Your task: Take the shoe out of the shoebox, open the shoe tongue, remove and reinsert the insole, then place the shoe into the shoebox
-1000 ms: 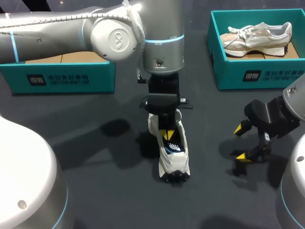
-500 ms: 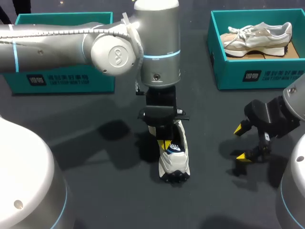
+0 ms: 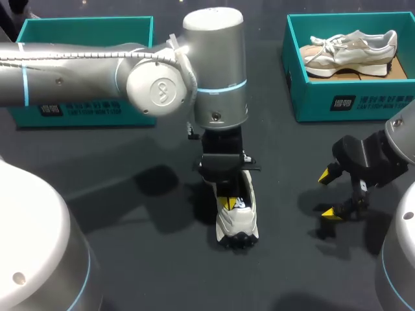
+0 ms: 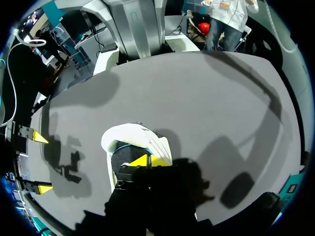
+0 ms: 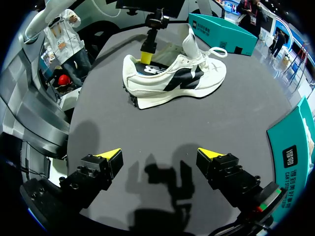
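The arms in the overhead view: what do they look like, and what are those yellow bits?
The left arm and right arm are thick silver-grey tubes with light blue rings. A white cable runs along the left one. The left claw and right claw are black, each with two yellow-tipped fingers.

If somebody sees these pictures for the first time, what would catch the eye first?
The large silver left arm comes over the middle of the table, with its claw down in the opening of a white shoe standing there. At the table's right side, the right claw hangs open. A second pale shoe lies in a teal shoebox at the far right corner.
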Tool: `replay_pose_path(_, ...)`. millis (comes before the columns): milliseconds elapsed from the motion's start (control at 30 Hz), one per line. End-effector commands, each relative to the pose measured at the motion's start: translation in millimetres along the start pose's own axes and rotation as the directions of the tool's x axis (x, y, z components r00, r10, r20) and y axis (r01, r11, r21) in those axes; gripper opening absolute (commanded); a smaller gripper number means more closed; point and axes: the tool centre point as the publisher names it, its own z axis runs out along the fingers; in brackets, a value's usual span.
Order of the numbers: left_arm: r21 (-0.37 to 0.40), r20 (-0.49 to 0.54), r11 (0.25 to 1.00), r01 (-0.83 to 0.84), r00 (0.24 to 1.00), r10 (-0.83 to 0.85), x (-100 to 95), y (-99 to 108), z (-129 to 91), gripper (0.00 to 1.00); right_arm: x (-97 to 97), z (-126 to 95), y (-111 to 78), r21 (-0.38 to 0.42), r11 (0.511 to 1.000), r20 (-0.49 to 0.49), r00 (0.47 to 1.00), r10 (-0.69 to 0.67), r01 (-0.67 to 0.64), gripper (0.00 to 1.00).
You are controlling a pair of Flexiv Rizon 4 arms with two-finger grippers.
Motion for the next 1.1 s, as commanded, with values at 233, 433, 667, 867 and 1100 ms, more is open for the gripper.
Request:
replay_pose_path(233, -0.004, -0.032, 1.0, 0.016, 0.999, -0.016, -4.0, 10, 24, 0.0, 1.6, 0, 0.0, 0.002, 1.0, 0.002, 1.0, 0.001, -0.001, 1.0)
replay_pose_path(433, -0.019, 0.032, 0.999, 0.04, 0.999, -0.039, -2.7, 10, 18, 0.0, 1.6, 0, 0.0, 0.002, 1.0, 0.002, 1.0, 0.001, -0.001, 1.0)
replay_pose_path(667, -0.037, 0.091, 0.999, 0.035, 0.995, -0.032, -16.6, 0, 6, 0.0, 1.6, 0, 0.0, 0.002, 1.0, 0.002, 1.0, 0.001, -0.001, 1.0)
replay_pose_path(867, -0.013, 0.092, 0.998, 0.056, 0.994, -0.054, -29.1, 1, 29, 0.0, 1.6, 0, 0.0, 0.002, 1.0, 0.002, 1.0, 0.001, -0.001, 1.0)
replay_pose_path(1100, -0.041, 0.04, 0.995, 0.089, 0.995, -0.087, -23.8, 10, 59, 0.0, 1.6, 0, 0.0, 0.002, 1.0, 0.002, 1.0, 0.001, -0.001, 1.0)
